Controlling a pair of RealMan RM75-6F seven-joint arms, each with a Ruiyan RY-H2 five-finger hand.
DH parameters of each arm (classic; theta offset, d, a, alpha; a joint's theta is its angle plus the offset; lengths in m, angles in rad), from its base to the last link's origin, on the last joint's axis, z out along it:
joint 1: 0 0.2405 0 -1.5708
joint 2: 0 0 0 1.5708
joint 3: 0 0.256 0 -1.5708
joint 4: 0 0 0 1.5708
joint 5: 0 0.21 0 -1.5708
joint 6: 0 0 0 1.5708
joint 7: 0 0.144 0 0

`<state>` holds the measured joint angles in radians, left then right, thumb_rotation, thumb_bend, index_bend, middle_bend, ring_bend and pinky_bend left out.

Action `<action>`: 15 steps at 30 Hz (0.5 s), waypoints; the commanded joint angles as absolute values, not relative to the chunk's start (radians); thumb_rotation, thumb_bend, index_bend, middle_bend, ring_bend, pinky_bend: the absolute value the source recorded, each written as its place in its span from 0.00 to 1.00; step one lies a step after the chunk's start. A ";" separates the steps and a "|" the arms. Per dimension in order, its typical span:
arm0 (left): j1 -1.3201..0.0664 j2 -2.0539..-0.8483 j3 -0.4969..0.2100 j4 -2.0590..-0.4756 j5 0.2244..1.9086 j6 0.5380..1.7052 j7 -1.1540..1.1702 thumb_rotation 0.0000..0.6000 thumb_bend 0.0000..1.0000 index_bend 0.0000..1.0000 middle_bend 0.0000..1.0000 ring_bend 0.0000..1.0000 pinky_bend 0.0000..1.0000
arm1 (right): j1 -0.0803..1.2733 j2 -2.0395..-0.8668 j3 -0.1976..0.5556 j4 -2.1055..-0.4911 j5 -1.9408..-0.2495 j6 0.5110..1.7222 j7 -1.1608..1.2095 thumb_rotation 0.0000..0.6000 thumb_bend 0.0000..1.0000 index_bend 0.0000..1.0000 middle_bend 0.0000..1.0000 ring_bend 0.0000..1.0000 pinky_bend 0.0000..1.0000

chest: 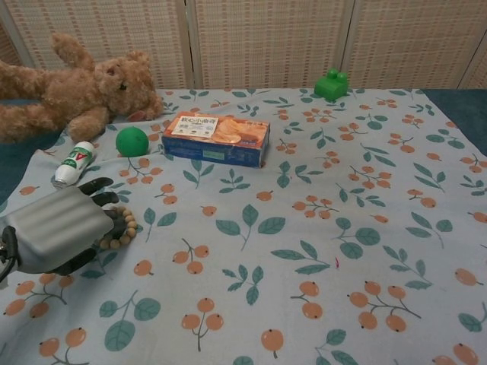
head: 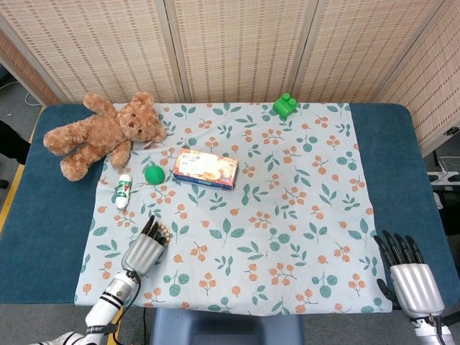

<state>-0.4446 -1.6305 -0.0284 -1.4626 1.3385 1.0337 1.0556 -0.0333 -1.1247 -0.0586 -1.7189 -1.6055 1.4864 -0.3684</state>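
Note:
A wooden bead bracelet point(head: 165, 233) point(chest: 126, 227) lies on the floral cloth point(head: 287, 215) near its front left corner. My left hand point(head: 144, 250) point(chest: 55, 230) rests on the cloth with its dark fingers curled over the bracelet's near side, gripping the beads; part of the loop is hidden under them. My right hand point(head: 411, 282) hovers at the front right, just off the cloth's corner over the blue table, fingers apart and holding nothing. The chest view does not show it.
Behind the left hand lie a white tube point(head: 123, 190) point(chest: 74, 162), a green ball point(head: 153, 174) point(chest: 132, 141) and a biscuit box point(head: 205, 168) point(chest: 215, 137). A teddy bear point(head: 100, 133) point(chest: 76, 87) sprawls at the back left, with a green block point(head: 284, 106) point(chest: 332, 84) further right. Woven screens stand behind.

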 commanded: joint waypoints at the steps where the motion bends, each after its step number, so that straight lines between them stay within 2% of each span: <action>1: -0.466 -1.613 -0.041 -1.482 1.304 1.011 1.055 1.00 0.49 0.34 0.36 0.13 0.05 | -0.033 -1.125 -0.059 -1.719 -1.605 1.485 -0.369 1.00 0.24 0.00 0.00 0.00 0.00; 8: -0.492 -1.631 -0.036 -1.451 1.243 1.016 1.140 1.00 0.49 0.41 0.40 0.14 0.05 | -0.031 -1.123 -0.062 -1.722 -1.607 1.479 -0.368 1.00 0.24 0.00 0.00 0.00 0.00; 15: -0.506 -1.625 -0.018 -1.492 1.203 1.041 1.205 1.00 0.49 0.41 0.41 0.14 0.05 | -0.032 -1.122 -0.063 -1.721 -1.610 1.480 -0.367 1.00 0.24 0.00 0.00 0.00 0.00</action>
